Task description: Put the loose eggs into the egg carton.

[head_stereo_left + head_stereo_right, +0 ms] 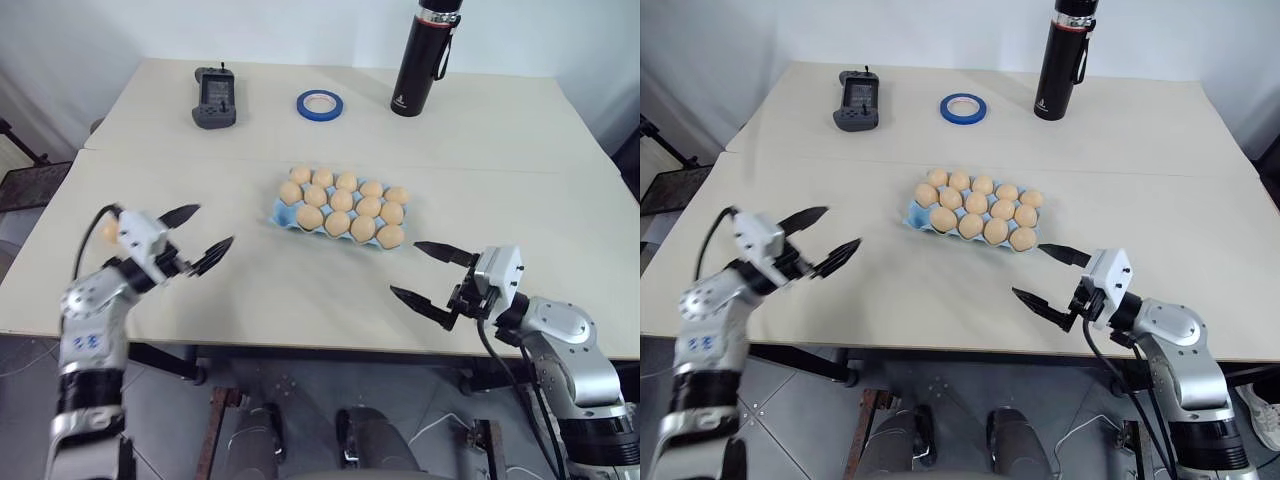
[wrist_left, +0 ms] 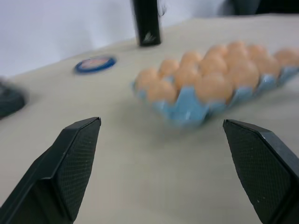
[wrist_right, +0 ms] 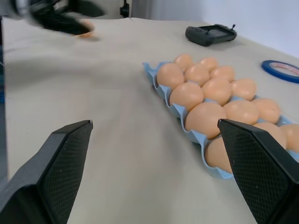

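— What have you got on the hands?

— I see my left hand (image 1: 200,233) over the near left part of the bench (image 1: 300,290), fingers spread wide with nothing between them. My right hand (image 1: 428,272) is over the near right edge, also wide open and empty, pointing in toward the middle.

— And the egg carton?

— The egg carton (image 1: 283,214) lies flat on the bench ahead of both hands, between them and a little nearer my right one. Its light blue rim shows round the eggs. Apart from the empty one at the near left corner, the cups I can make out each hold one of the eggs (image 1: 340,200), sitting in three rows; the corner egg closest to my right hand (image 1: 391,236) sits at the carton's edge.

— Any loose eggs left?

— One loose egg (image 3: 86,34) lies on the bench just beside my left hand, on its outer side, well apart from the carton.

— Anything else out there?

— Beyond the carton, far from both hands: a black handheld controller (image 1: 214,98), a blue tape ring (image 1: 317,103) and an upright black flask (image 1: 424,58).
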Robot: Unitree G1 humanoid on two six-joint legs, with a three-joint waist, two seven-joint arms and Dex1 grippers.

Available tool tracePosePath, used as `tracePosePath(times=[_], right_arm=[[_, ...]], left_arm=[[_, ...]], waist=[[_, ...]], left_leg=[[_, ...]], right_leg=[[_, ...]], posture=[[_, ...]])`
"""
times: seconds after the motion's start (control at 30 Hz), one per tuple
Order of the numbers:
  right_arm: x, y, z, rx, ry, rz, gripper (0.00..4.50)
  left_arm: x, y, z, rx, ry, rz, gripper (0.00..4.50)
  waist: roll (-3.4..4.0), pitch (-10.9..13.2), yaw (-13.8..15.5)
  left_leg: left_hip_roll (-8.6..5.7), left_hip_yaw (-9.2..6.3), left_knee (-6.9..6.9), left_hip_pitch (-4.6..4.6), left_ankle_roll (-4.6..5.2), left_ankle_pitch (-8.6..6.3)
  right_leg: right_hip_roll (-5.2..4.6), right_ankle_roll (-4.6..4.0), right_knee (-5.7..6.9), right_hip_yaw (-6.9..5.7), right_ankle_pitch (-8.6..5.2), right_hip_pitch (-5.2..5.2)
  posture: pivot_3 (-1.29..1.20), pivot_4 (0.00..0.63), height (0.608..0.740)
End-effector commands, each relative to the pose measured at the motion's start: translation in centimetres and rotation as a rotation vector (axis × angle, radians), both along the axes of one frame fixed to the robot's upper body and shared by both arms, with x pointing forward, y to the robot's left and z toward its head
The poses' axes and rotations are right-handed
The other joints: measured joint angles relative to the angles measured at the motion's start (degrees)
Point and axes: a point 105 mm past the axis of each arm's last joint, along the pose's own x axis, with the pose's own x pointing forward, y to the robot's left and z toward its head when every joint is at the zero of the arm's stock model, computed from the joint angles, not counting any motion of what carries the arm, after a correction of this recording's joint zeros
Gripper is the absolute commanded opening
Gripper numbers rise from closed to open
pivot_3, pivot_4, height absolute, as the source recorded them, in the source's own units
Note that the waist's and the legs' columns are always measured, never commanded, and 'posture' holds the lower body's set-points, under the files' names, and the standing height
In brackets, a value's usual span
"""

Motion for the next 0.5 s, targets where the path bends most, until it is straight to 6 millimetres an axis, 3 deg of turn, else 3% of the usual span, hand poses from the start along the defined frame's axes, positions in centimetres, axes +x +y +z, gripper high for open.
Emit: tracePosePath(times=[0.03,0.13,0.27,0.5], right_arm=[[0.0,-0.1,0.9,0.004,-0.017,0.046,4.50],[0.1,1.1,1.7,0.025,-0.062,0.109,4.50],[0.0,2.5,1.7,0.037,-0.091,0.162,4.50],[0.5,2.8,1.3,0.019,-0.088,0.177,4.50]], left_arm=[[-1.9,1.4,1.4,-0.017,-0.049,0.060,4.48],[-3.9,4.5,0.1,-0.072,-0.028,0.253,4.48],[-5.4,6.7,-1.4,-0.118,-0.001,0.430,4.48],[-5.9,8.8,-0.6,-0.283,-0.017,0.622,4.48]], waist=[[0.00,0.0,0.2],[0.01,0.0,0.1],[-0.01,0.0,-0.2],[-0.03,0.0,0.0]], left_leg=[[0.00,-0.05,0.00,-0.01,0.00,0.00],[0.00,-0.04,-0.03,-0.03,0.00,0.00],[-0.03,-0.01,-0.24,-0.02,0.01,0.00],[-0.04,-0.03,-0.46,-0.06,0.00,0.00]], right_leg=[[-0.04,-0.03,-0.02,-0.04,0.00,0.00],[-0.21,-0.27,-0.09,-0.14,-0.11,0.01],[-0.23,-0.30,-0.29,-0.08,-0.08,0.03],[-0.20,-0.26,-0.37,-0.16,-0.07,-0.05]], posture=[[0.00,0.150,0.740],[0.00,0.150,0.740],[0.00,0.150,0.740],[0.00,0.150,0.740]])
